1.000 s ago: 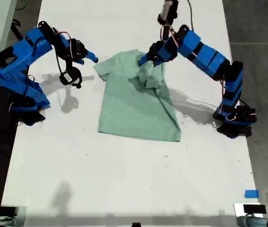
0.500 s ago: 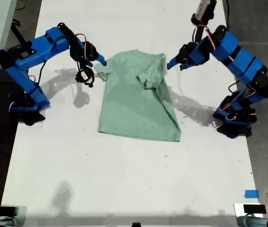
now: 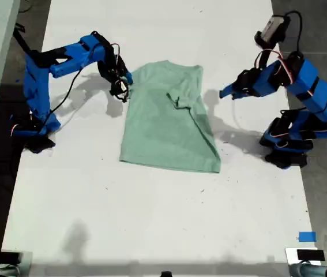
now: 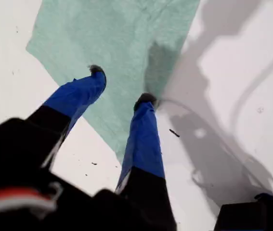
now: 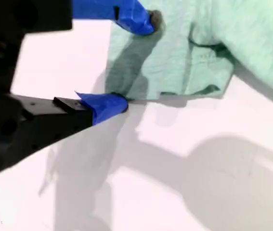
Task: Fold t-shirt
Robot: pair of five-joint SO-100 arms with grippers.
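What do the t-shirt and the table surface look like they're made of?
The t-shirt looks like soft knit cloth, matte and faintly heathered: it lies limp with wrinkles and a folded-over sleeve. The table seems a hard, smooth white sheet, perhaps laminate or painted board: flat, with small dark specks and soft-edged shadows on it.

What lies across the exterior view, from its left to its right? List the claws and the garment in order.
my second claw, open at the sleeve edge → t-shirt → my first claw, open and clear of the cloth
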